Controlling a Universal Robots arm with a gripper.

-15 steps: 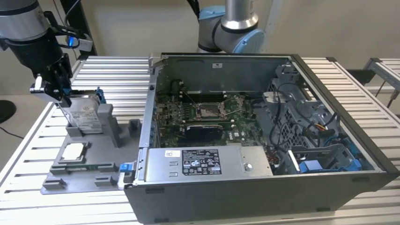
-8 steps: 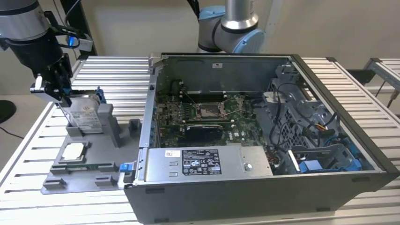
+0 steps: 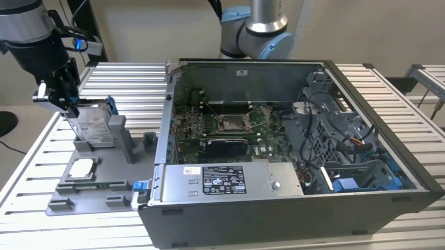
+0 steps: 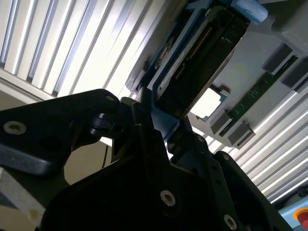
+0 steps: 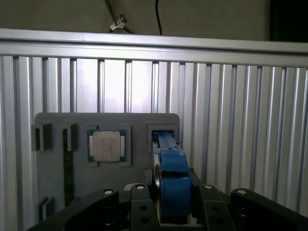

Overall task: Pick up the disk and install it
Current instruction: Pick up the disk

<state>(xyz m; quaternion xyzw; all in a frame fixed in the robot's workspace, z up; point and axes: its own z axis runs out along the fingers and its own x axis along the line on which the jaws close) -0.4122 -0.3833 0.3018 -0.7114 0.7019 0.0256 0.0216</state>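
at exterior view's left, disk (image 3: 94,125) stands upright in grey holder (image 3: 120,138) on worktop (image 3: 132,86); end effector (image 3: 72,108) clenched on its blue-framed top edge. prob. stiff, fairly heavy, shock-sensitive: grip frame sides, not label.

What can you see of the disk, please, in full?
The disk is a flat silver-grey metal rectangle with a white label on its broad face and a blue plastic frame along its edges. It stands on edge, leaning slightly, in a slot of the grey holder on the slatted table, at the exterior view's left, outside the open computer case. The gripper is shut on its upper end, pressing the blue frame from both sides.
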